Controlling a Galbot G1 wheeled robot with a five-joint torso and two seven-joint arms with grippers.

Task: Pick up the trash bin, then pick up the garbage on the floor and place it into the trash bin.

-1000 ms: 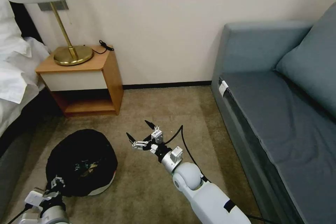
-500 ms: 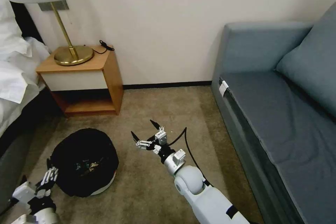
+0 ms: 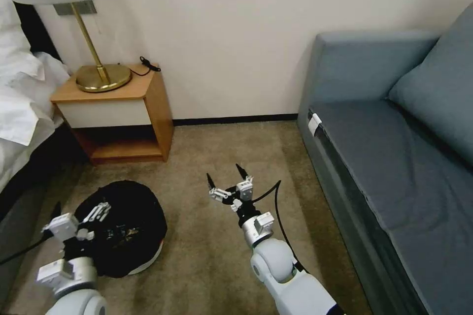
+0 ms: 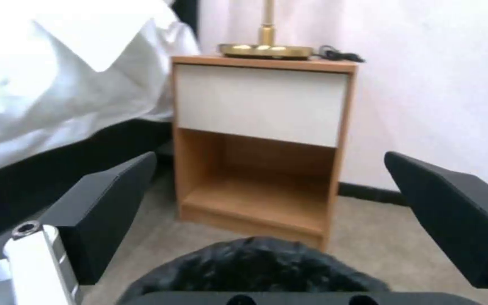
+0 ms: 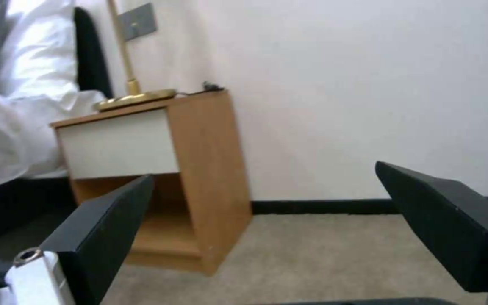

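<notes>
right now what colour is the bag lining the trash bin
Black, on the trash bin; clearest in the head view.

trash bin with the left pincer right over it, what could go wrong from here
1. The left pincer hangs open over the near rim of the trash bin; closing there may pinch only the loose black liner, so the bag could lift while the bin stays on the carpet.
2. A one-sided rim grasp could tilt the bin and spill the litter inside.
3. The open right pincer trails a looped cable that might snag.
</notes>
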